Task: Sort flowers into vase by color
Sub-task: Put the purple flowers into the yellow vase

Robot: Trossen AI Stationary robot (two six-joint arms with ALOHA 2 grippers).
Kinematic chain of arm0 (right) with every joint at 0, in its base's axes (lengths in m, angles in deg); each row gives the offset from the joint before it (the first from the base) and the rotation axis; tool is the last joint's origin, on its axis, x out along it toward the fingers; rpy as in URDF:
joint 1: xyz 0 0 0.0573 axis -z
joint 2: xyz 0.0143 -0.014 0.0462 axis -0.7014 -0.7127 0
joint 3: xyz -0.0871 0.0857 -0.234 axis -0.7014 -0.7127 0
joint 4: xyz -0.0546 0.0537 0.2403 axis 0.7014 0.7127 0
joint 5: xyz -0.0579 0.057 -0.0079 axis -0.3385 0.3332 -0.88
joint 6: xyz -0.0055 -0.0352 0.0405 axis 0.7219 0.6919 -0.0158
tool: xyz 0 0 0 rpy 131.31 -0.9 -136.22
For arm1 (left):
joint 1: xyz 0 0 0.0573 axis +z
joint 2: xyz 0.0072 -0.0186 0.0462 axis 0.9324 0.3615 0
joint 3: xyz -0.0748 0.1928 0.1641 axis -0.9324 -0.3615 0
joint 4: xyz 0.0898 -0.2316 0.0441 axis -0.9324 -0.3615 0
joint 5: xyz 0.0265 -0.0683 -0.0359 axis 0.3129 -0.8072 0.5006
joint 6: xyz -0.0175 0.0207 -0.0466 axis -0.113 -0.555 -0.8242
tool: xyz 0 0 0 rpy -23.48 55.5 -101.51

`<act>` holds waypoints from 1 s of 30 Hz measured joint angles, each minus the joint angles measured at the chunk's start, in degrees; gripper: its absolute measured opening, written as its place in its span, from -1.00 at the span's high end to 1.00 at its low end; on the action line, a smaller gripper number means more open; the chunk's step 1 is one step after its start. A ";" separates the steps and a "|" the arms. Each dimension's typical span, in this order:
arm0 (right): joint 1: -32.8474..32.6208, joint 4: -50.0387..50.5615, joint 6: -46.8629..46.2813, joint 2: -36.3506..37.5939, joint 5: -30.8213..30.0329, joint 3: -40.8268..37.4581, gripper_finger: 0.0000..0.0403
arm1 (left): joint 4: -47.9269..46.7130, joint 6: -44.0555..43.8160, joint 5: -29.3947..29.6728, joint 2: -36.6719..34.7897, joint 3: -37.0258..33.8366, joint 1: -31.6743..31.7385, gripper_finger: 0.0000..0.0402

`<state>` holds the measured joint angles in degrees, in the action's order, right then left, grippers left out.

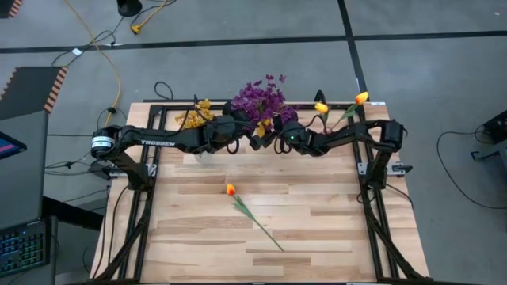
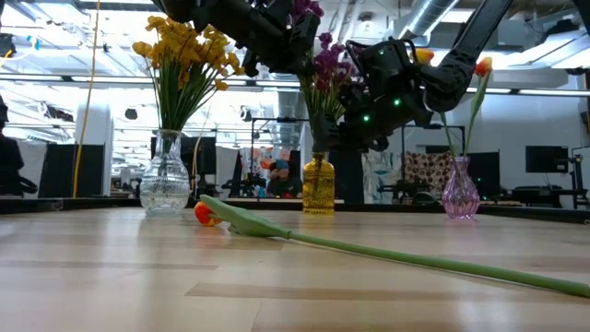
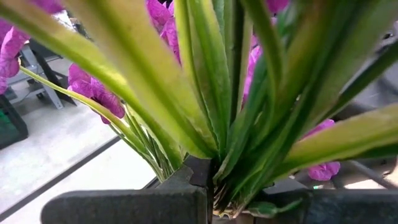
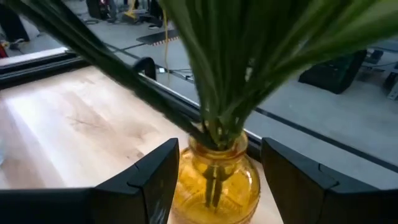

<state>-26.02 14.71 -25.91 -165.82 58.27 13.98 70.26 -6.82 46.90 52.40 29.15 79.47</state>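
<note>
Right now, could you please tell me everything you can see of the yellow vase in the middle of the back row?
The yellow vase is amber-tinted clear glass, round-bellied with a narrow neck, standing upright at the table's back edge between a clear vase and a pink vase. It holds the purple flowers, whose green stems fan from its mouth. The open right end effector straddles its body without visible contact.

even bright indoor light, wrist views blurred close-up, faint shadows
</note>
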 joint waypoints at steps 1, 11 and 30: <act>0.08 -0.78 0.00 -0.64 0.00 0.06 -0.26 | 0.02 0.00 0.00 0.00 0.00 0.00 0.91; 0.26 -8.85 1.21 -7.55 -0.39 1.62 -0.26 | -0.31 0.42 0.22 0.00 0.02 0.00 0.91; -0.05 -12.74 1.51 -7.55 -0.06 1.55 0.06 | -0.35 0.35 0.23 0.00 0.02 0.00 0.91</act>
<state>-26.07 1.97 -24.40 -173.37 58.22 15.53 69.91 -6.47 47.13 52.40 29.17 79.47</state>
